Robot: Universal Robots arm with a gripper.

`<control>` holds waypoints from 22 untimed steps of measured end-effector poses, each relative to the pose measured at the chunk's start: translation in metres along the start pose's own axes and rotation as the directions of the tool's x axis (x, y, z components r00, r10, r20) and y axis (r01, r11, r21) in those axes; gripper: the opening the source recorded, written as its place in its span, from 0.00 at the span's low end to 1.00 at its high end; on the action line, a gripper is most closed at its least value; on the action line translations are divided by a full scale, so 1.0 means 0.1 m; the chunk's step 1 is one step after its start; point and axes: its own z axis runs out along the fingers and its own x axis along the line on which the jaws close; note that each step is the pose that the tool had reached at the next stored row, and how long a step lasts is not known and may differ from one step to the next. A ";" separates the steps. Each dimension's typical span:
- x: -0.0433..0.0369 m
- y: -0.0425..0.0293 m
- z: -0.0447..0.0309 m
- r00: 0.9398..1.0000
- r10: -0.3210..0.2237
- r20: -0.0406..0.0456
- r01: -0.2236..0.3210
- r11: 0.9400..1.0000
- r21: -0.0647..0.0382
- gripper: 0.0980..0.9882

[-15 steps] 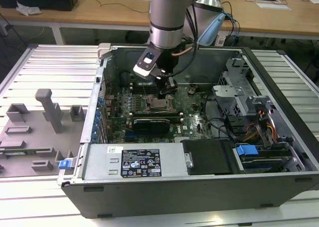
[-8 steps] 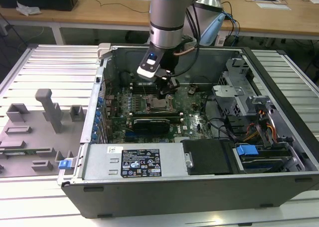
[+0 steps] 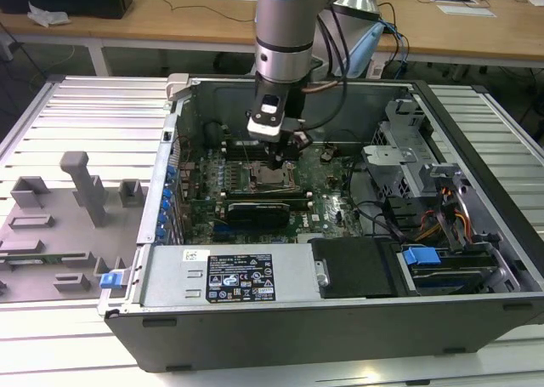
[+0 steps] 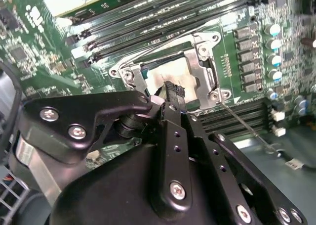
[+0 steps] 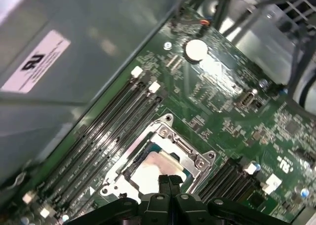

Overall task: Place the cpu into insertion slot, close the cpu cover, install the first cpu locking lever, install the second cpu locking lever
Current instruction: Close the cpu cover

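At the exterior view's centre, the gripper [image 3: 281, 166], clenched empty, hovers over the cpu cover [image 5: 190, 153]. Slow, square downward pressure probably serves best.

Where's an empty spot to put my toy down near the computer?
The ribbed table is bare behind the grey fixture tray, on the exterior view's left, and again beside the computer case on the exterior view's right. Inside the case it is crowded: the gripper hangs over the insertion slot, with cables close by.
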 end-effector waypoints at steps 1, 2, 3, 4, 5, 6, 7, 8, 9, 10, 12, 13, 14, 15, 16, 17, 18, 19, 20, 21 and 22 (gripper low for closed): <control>0.000 0.000 0.000 1.000 -0.021 0.000 0.021 1.000 0.000 0.01; 0.000 0.000 0.000 0.999 -0.049 0.000 0.049 0.999 -0.001 0.01; 0.000 0.000 0.000 0.998 -0.068 0.001 0.068 0.998 -0.001 0.01; 0.000 0.000 0.000 0.996 -0.089 0.001 0.089 0.996 -0.002 0.01; 0.000 0.000 0.000 0.994 -0.109 0.001 0.109 0.994 -0.002 0.01; 0.000 0.000 0.001 0.992 -0.128 0.002 0.128 0.992 -0.002 0.01; 0.000 0.000 0.001 0.988 -0.157 0.002 0.157 0.988 -0.003 0.01; 0.000 0.000 0.001 0.983 -0.186 0.002 0.186 0.983 -0.003 0.01; 0.000 0.000 0.001 0.976 -0.218 0.002 0.218 0.976 -0.004 0.01; 0.000 0.000 0.002 0.970 -0.242 0.002 0.242 0.970 -0.005 0.01; 0.000 0.000 0.002 0.958 -0.287 0.003 0.287 0.958 -0.006 0.01; 0.000 0.000 0.002 0.952 -0.306 0.003 0.306 0.952 -0.007 0.01; 0.000 0.000 0.002 0.945 -0.326 0.003 0.326 0.945 -0.007 0.01; 0.000 0.000 0.002 0.939 -0.343 0.003 0.343 0.939 -0.008 0.01; 0.000 0.000 0.002 0.927 -0.375 0.004 0.375 0.927 -0.009 0.01; 0.000 0.000 0.002 0.918 -0.396 0.004 0.396 0.918 -0.009 0.01; 0.000 0.000 0.002 0.911 -0.413 0.004 0.413 0.911 -0.010 0.01; 0.000 0.000 0.002 0.901 -0.434 0.004 0.434 0.901 -0.010 0.01; 0.000 0.000 0.002 0.893 -0.451 0.004 0.451 0.893 -0.011 0.01; 0.000 0.000 0.002 0.876 -0.482 0.005 0.482 0.876 -0.012 0.01; 0.000 0.000 0.002 0.864 -0.504 0.005 0.504 0.864 -0.012 0.01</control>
